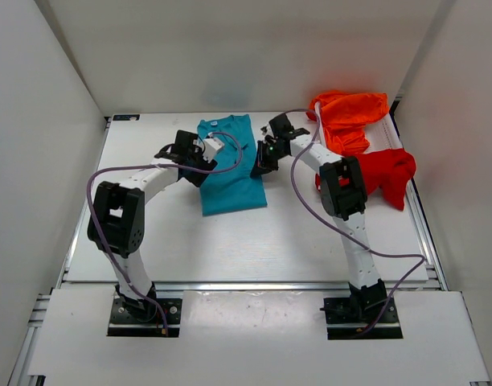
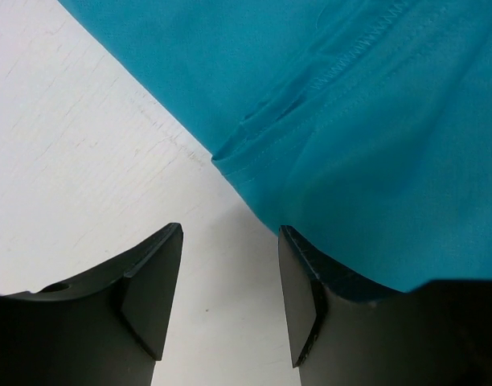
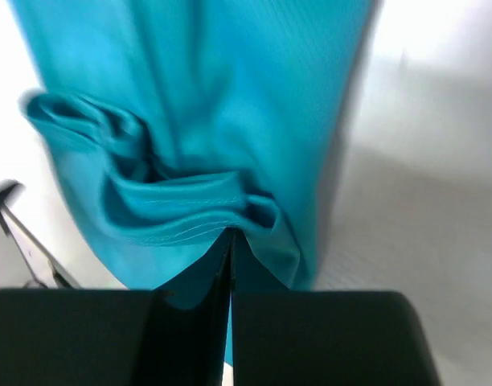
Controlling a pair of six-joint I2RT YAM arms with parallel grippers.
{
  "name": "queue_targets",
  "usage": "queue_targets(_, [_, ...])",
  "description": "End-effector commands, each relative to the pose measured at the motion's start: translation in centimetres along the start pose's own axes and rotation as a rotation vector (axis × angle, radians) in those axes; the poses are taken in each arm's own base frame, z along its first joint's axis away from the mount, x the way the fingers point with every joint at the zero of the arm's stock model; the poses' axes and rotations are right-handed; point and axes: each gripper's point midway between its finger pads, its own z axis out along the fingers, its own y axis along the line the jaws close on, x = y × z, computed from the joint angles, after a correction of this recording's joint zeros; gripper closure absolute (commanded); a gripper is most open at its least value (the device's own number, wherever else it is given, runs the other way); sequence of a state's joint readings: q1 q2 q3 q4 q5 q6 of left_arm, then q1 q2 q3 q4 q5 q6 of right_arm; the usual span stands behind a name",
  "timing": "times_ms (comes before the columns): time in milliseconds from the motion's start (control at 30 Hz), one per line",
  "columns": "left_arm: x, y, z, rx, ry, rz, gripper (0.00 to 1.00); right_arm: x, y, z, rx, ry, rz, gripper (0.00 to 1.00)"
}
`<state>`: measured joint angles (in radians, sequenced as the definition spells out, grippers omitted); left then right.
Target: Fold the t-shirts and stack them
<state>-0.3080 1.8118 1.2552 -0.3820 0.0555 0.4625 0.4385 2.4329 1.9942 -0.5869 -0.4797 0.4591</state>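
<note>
The teal-blue t-shirt lies flat mid-worktop, towards the far edge. The right pincer is pressed together, pinching a bunched fold at the shirt's right edge. The left pincer is spread at its left edge. The orange t-shirt is crumpled in the far right corner, and the red t-shirt lies just beside it along the right edge.

Three t-shirts: teal-blue, orange, red; two arms: left, right

The teal t-shirt is blurring in rt wrist cam. Rt arm is hiding pt of red t-shirt, right of teal one.
</note>
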Motion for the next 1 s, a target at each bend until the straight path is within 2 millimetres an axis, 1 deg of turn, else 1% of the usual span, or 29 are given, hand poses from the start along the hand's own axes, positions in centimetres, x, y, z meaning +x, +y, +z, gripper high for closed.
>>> queue_targets(0, [-1.5,0.6,-0.3,-0.022,-0.038,-0.016,0.38,-4.5,2.5,-2.0,-0.025,-0.14,-0.051,1.0])
queue_targets(33, [-1.6,0.6,0.0,-0.023,-0.041,-0.023,0.37,-4.3,2.9,-2.1,-0.028,-0.134,-0.055,1.0])
queue_targets(67, [-1.8,0.8,0.2,-0.029,-0.045,-0.03,0.37,-4.4,2.3,-2.3,-0.023,-0.136,-0.043,1.0])
queue_targets(100, [-2.0,0.9,0.3,-0.03,-0.048,-0.041,0.37,-3.8,1.7,-2.0,-0.016,-0.115,-0.017,1.0])
queue_targets(133, [-2.0,1.1,0.4,-0.031,-0.043,-0.053,0.36,-4.1,2.0,-2.6,-0.026,-0.126,-0.025,1.0])
queue_targets(167, [-2.0,1.2,0.9,-0.033,-0.04,-0.059,0.36,-3.6,1.8,-2.5,-0.02,-0.117,-0.023,1.0])
queue_targets(233, [-2.5,1.7,1.4,-0.053,-0.048,-0.084,0.35,-4.3,1.7,-3.4,-0.029,-0.132,-0.011,1.0])
queue_targets(267, [-2.2,2.0,1.7,-0.056,-0.038,-0.096,0.35,-4.0,1.6,-3.5,-0.019,-0.126,-0.016,1.0])
queue_targets(300, [-2.3,2.0,2.1,-0.055,-0.036,-0.102,0.35,-4.3,1.7,-4.3,-0.021,-0.139,-0.02,1.0])
queue_targets(333, [-2.6,2.5,2.1,-0.06,-0.043,-0.115,0.35,-4.0,2.0,-4.4,-0.022,-0.133,-0.024,1.0])
queue_targets(367, [-3.0,2.5,2.4,-0.059,-0.045,-0.12,0.35,-3.9,1.5,-5.2,-0.009,-0.136,-0.029,0.98])
queue_targets(400, [-2.8,2.5,2.8,-0.054,-0.037,-0.123,0.35,-3.2,1.4,-5.5,-0.006,-0.127,-0.04,0.95])
queue_targets(433, [-3.1,2.7,2.8,-0.054,-0.042,-0.13,0.35,-3.1,0.8,-6.1,0.013,-0.128,-0.029,0.94])
queue_targets(467, [-3.0,2.4,3.1,-0.044,-0.033,-0.134,0.35,-2.3,0.7,-6.8,0.025,-0.123,-0.04,0.91])
queue_targets(500, [-2.8,2.0,3.4,-0.026,-0.023,-0.134,0.36,-1.3,0.6,-7.2,0.042,-0.113,-0.05,0.86])
queue_targets(533, [-3.2,2.0,3.4,-0.022,-0.029,-0.129,0.36,-0.5,0.2,-7.4,0.05,-0.098,-0.047,0.85])
queue_targets(567, [-2.9,1.9,3.7,-0.002,-0.025,-0.119,0.39,0.2,-0.1,-7.7,0.059,-0.099,-0.05,0.8])
queue_targets(600, [-2.7,1.1,3.8,0.012,-0.009,-0.108,0.42,1.5,-0.4,-7.7,0.059,-0.078,-0.028,0.74])
queue_targets(633, [-2.3,0.9,3.8,0.03,0.003,-0.095,0.43,1.9,0.2,-7.8,0.04,-0.077,-0.047,0.73])
queue_targets(700, [-2.2,0.3,4.0,0.051,0.002,-0.081,0.51,3.6,-0.5,-7.5,0.049,-0.05,-0.036,0.66])
queue_targets(733, [-2.2,0.3,4.1,0.056,0.0,-0.079,0.56,4.4,-0.2,-7.2,0.039,-0.034,-0.037,0.65])
queue_targets(800, [-2.0,0.3,4.5,0.051,0.002,-0.09,0.71,5.3,0.4,-6.8,0.025,-0.015,-0.059,0.6])
queue_targets(833, [-1.7,0.3,4.7,0.049,0.008,-0.103,0.78,5.5,0.0,-6.4,0.034,-0.01,-0.047,0.6])
queue_targets(900, [-2.1,1.3,4.7,0.013,-0.004,-0.115,0.89,6.0,0.2,-6.1,0.009,0.006,-0.033,0.59])
queue_targets(933, [-1.9,1.7,4.7,-0.003,-0.003,-0.121,0.91,6.3,0.1,-6.0,0.011,0.015,-0.021,0.58])
queue_targets(967, [-2.4,2.3,4.5,-0.016,-0.019,-0.133,0.92,6.6,-0.4,-5.7,0.021,0.025,-0.018,0.58])
